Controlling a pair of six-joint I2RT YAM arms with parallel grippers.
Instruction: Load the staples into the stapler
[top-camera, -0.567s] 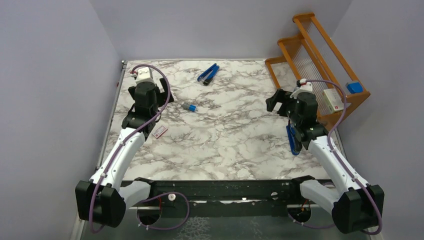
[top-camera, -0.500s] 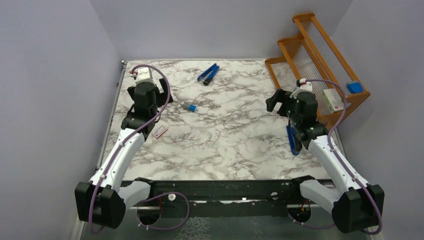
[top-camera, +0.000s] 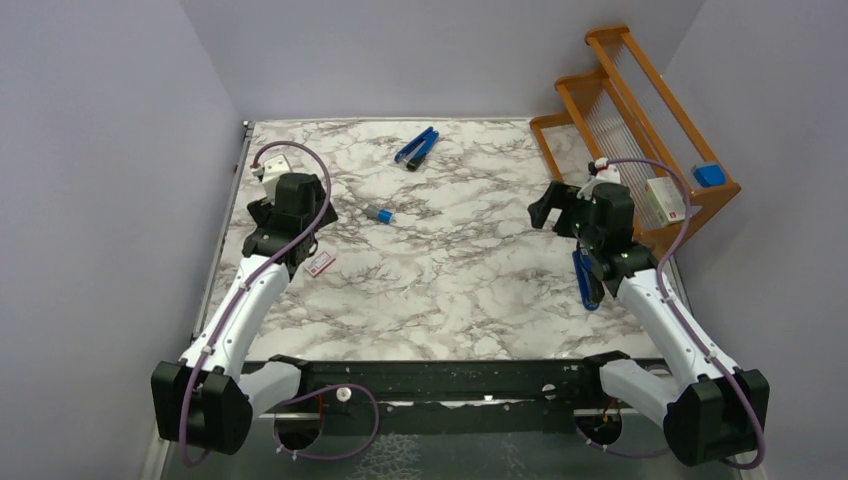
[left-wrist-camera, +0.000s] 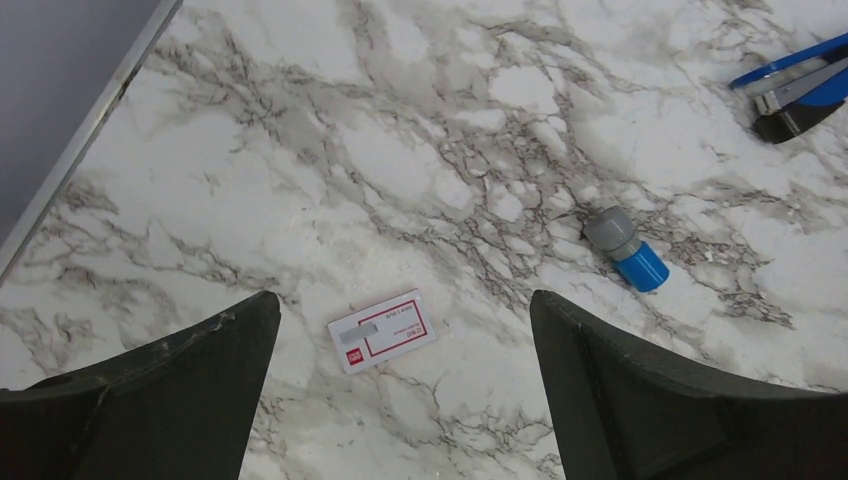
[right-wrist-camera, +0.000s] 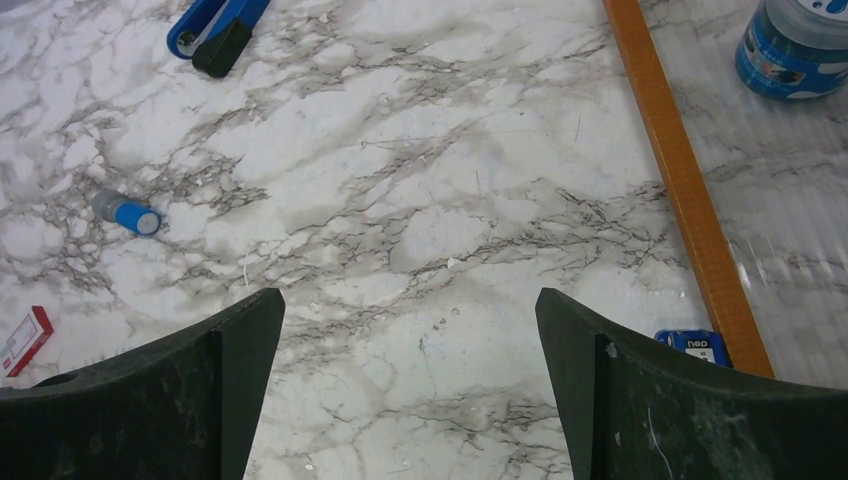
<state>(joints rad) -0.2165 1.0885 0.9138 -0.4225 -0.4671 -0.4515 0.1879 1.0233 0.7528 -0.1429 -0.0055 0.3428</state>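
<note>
The staples are a small flat white box with a red label, lying on the marble at the left. My left gripper hangs open above it, the box showing between and just ahead of its fingers. A blue stapler lies at the back centre, seen top right in the left wrist view and top left in the right wrist view. A second blue stapler lies partly under my right arm. My right gripper is open over bare marble, holding nothing.
A small grey cylinder with a blue cap lies between the box and the back stapler. A wooden rack stands at the right, holding a white box and a blue item. A raised metal edge runs along the table's left side.
My left wrist has tipped down and come nearer, toward the staples box. The right arm has shifted very slightly. Nothing was grasped.
</note>
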